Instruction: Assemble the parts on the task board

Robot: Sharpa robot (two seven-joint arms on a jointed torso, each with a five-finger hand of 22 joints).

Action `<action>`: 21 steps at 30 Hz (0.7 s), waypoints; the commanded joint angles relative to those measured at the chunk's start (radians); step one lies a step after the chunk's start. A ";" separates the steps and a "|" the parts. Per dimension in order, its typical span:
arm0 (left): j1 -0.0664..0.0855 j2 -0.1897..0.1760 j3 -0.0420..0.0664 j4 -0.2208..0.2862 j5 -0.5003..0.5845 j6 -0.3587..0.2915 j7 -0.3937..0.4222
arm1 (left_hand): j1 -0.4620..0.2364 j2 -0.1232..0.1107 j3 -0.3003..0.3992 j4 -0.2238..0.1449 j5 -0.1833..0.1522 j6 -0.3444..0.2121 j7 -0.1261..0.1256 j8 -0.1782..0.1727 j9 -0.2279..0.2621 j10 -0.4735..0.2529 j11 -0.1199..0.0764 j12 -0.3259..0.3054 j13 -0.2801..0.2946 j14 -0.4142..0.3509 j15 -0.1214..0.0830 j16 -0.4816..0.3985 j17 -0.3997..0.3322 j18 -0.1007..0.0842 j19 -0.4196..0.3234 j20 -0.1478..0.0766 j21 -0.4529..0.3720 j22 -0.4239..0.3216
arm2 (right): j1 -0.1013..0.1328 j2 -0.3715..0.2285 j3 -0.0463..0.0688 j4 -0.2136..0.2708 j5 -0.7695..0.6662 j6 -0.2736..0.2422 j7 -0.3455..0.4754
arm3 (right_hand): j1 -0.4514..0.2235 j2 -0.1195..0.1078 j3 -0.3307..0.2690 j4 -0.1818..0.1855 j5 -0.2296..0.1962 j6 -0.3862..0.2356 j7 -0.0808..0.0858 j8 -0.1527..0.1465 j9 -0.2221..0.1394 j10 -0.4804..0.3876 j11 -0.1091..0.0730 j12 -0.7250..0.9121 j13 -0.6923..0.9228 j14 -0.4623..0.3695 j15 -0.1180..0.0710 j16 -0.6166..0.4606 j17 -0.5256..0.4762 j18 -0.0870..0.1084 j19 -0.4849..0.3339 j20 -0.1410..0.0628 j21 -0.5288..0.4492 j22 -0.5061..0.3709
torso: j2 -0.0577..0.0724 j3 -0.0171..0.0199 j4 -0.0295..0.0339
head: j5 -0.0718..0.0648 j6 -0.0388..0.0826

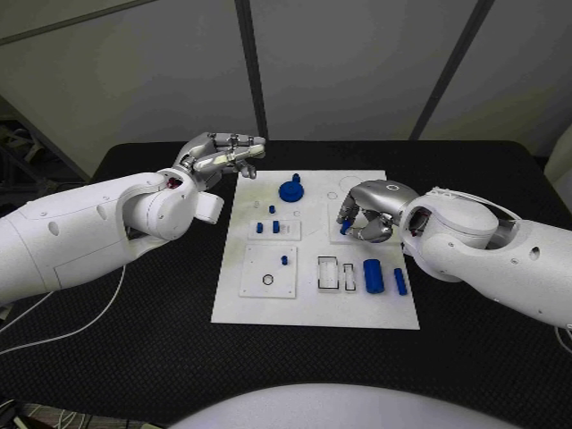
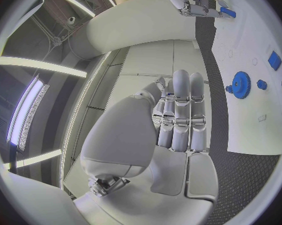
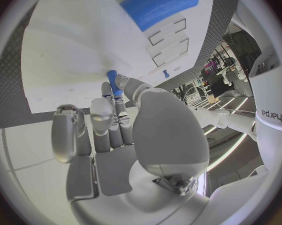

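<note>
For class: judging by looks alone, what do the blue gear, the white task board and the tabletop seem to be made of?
Blue gear: probably plastic, matte and evenly coloured, with no metallic glint.
Task board: likely rigid plastic or painted sheet, flat, smooth and white, with cleanly cut recesses.
Tabletop: looks like a black rubbery or woven mat, dull and finely textured.

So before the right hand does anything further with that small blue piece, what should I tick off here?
1. Right hand holds a small blue peg at its fingertips: ok.
2. Right hand is over the task board: ok.
3. Which hole the peg is meant for: cannot tell.
4. Left hand holds nothing, fingers together, at the board's far left corner, away from the right hand: ok.
5. Blue gear lies on the board, untouched: ok.
6. Blue cylinder and blue bar lie on the board nearer the robot than the right hand: ok.
</note>
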 commanded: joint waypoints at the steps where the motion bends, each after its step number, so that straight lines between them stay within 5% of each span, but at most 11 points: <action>1: 0.001 0.001 0.001 0.000 0.002 0.009 0.002 | -0.012 -0.001 0.005 -0.001 -0.006 -0.005 0.003 -0.006 -0.001 -0.002 0.004 -0.004 0.001 0.001 0.003 -0.003 -0.001 -0.012 0.002 0.001 -0.006 -0.001 | 0.002 0.000 0.001 0.002 0.001 0.006 0.003 | -0.005 -0.009 0.008 0.001 -0.004 -0.007 0.001 -0.006 -0.001 0.007 0.001 -0.006 -0.001 0.007 -0.006 0.006 0.001 -0.010 0.042 -0.007 0.004 0.156 | 0.000 0.0000 0.0002 | -0.001 0.000; 13: 0.001 0.001 0.001 0.000 0.002 0.008 0.002 | -0.011 -0.001 0.007 -0.004 -0.006 -0.006 0.004 -0.006 -0.001 -0.002 0.004 -0.004 0.001 0.001 0.003 -0.004 -0.001 -0.012 0.003 0.001 -0.007 -0.001 | 0.002 -0.001 0.001 0.003 0.015 0.010 0.001 | -0.014 -0.009 0.013 0.012 -0.006 0.006 -0.001 0.001 0.001 0.021 -0.001 -0.009 -0.001 0.006 -0.007 0.013 0.006 -0.011 0.043 -0.007 0.008 0.161 | 0.000 0.0001 0.0005 | -0.001 -0.001; 21: 0.001 0.001 0.001 0.000 0.002 0.008 0.003 | -0.010 -0.001 0.009 -0.005 -0.006 -0.006 0.004 -0.006 -0.001 -0.002 0.004 -0.004 0.001 0.002 0.003 -0.004 -0.001 -0.012 0.004 0.001 -0.008 -0.002 | 0.002 0.000 0.001 0.004 0.000 -0.033 -0.009 | 0.025 0.040 0.037 -0.005 -0.009 0.080 -0.023 0.029 0.019 0.086 -0.024 0.006 0.012 0.011 -0.026 0.040 0.034 -0.021 0.061 -0.021 0.049 0.192 | 0.000 0.0000 0.0006 | -0.002 -0.002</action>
